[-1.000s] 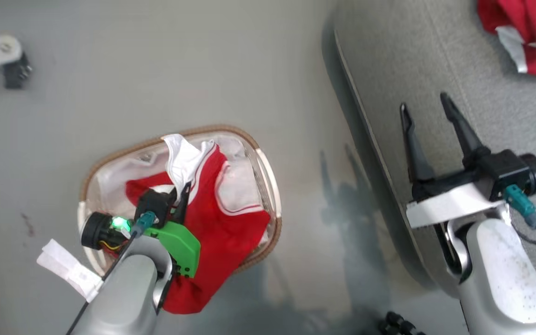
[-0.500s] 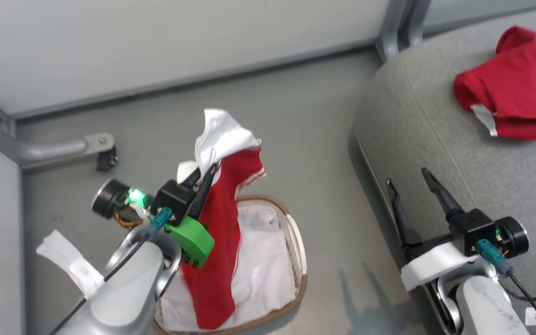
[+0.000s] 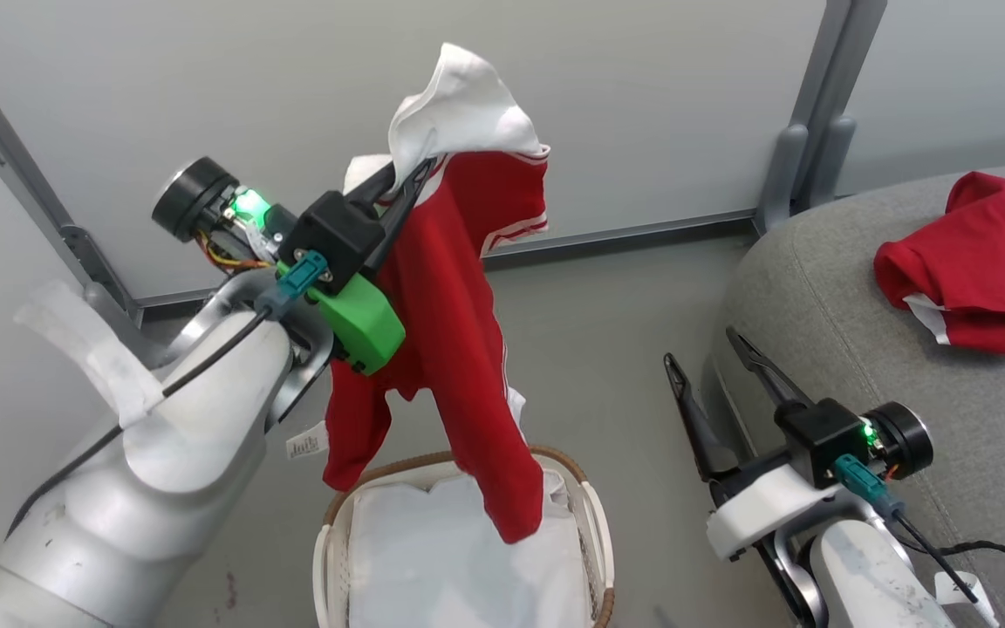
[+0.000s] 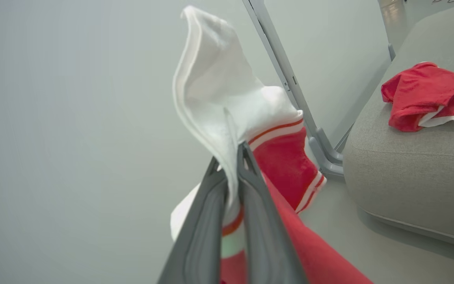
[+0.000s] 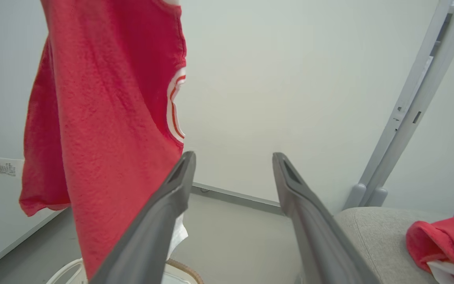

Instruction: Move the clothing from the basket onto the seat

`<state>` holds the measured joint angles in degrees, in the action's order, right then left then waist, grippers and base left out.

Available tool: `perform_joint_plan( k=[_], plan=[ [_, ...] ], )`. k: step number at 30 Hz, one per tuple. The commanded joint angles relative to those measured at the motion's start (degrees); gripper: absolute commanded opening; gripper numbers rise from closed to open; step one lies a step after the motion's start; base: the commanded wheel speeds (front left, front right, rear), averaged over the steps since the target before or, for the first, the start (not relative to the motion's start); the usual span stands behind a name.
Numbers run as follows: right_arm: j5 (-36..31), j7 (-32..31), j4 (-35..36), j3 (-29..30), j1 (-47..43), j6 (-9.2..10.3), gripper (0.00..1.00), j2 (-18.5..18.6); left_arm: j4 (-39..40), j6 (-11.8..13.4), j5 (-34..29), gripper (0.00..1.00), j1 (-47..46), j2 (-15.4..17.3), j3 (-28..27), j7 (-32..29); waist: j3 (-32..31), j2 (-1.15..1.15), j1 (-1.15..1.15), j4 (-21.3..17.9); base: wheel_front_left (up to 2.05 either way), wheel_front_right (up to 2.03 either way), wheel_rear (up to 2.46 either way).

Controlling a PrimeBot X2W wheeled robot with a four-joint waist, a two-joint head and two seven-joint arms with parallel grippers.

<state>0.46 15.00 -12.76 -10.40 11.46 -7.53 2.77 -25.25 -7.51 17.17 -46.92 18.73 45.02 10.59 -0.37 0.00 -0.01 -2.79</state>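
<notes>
A red garment (image 3: pixel 459 349) is being gripped above the basket (image 3: pixel 600 545) by the left pincer (image 3: pixel 415 167); the right pincer (image 3: pixel 700 346) is being held released.

Silver-grey forearms (image 3: pixel 206 410) are carrying black wrist blocks (image 3: pixel 332 235), teal plugs (image 3: pixel 297 275) and black cables (image 3: pixel 188 371); a green bracket (image 3: pixel 358 318) is backing the dark-fingered left gripper (image 3: pixel 420 166).

Reading no word, brand or number anywhere with certainty. Noticing rows of fine dark print on a small white care tag (image 3: pixel 305 446) hanging at the side of the lifted red garment (image 3: pixel 450 331), too small for making out in the head view and blurring into grey lines in the right wrist view. Spotting a dark mark on a white paper label (image 3: pixel 959 588) beside the black cable (image 3: pixel 1004 551), too small for telling.
</notes>
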Motion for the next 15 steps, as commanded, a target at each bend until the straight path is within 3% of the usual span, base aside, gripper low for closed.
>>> perform_joint_plan(
  k=[1,15],
  plan=[
    [0.3,0.3,-0.3,-0.7,0.7,0.08,1.00,0.2,-0.4,0.1,0.5,0.00,-1.7,-0.1,0.6,-0.2,-0.9,0.00,0.01,0.8,0.00,0.00,0.00],
    [6.3,0.3,-0.1,-13.4,5.6,0.08,1.00,0.2,-5.1,0.1,4.0,0.00,-12.4,-4.3,8.4,-2.0,-1.6,0.00,0.01,2.5,0.00,0.00,0.00]
  ],
)
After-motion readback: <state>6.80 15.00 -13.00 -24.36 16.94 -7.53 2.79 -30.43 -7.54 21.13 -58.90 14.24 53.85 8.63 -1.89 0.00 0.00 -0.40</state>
